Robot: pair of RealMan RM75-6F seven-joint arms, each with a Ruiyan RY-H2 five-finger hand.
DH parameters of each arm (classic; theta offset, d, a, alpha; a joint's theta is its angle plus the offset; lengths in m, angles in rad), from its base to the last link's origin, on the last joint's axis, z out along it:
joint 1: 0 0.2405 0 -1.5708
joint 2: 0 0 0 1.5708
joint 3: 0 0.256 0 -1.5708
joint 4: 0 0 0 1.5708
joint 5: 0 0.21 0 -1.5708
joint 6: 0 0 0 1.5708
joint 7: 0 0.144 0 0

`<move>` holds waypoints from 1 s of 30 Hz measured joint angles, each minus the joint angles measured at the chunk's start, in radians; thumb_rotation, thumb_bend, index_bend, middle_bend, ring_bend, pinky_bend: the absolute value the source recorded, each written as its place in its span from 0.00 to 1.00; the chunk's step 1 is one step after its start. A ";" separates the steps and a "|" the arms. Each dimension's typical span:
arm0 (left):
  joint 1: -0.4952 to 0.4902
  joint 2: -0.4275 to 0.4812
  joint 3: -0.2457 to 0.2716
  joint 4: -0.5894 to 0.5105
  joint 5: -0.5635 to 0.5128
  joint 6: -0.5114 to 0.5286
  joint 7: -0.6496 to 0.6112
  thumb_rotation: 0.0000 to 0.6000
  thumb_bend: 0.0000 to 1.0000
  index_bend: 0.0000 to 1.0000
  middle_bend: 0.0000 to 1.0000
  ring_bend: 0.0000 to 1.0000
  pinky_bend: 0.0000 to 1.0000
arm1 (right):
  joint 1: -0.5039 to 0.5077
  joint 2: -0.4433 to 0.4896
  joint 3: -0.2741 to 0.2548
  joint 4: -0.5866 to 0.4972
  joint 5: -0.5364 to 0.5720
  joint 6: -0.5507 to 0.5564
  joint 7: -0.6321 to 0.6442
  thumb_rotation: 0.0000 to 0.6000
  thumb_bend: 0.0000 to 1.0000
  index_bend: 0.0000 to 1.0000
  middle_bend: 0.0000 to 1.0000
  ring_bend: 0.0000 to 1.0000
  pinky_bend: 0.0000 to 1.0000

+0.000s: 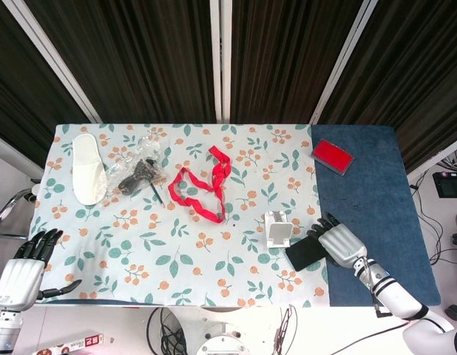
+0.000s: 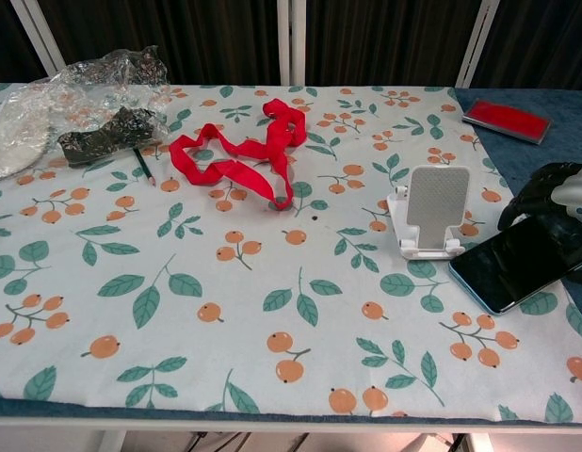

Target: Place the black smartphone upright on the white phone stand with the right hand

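Over floral cloth [image 2: 178,311]: grasp step, right hand [image 1: 338,241] curled on flat phone [image 2: 525,262], grip unclear; next, lift, tilt onto stand [image 2: 430,215]; left hand [image 1: 21,270] open, idle.

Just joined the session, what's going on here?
The right hand is down at the far edge of the phone, fingers curled over that edge; whether it grips it can't be told. The phone lies flat on the table, screen up, just right of the empty stand. The left hand hangs open off the table's near left corner, holding nothing.
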 measured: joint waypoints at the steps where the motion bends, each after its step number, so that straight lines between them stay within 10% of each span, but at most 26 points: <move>1: 0.000 0.001 0.000 0.000 0.000 0.000 0.000 0.40 0.02 0.07 0.08 0.08 0.21 | 0.000 0.000 0.000 0.000 -0.002 0.002 0.004 1.00 0.27 0.74 0.26 0.27 0.08; 10: 0.002 0.003 0.001 0.003 -0.003 0.001 -0.009 0.40 0.02 0.07 0.08 0.08 0.21 | -0.009 -0.003 0.004 0.015 -0.039 0.046 0.055 1.00 0.34 0.73 0.40 0.45 0.15; 30: 0.006 0.000 0.003 -0.003 0.004 0.011 -0.002 0.40 0.02 0.07 0.08 0.08 0.21 | -0.035 0.082 -0.039 -0.050 -0.244 0.210 0.074 1.00 0.34 0.71 0.47 0.47 0.15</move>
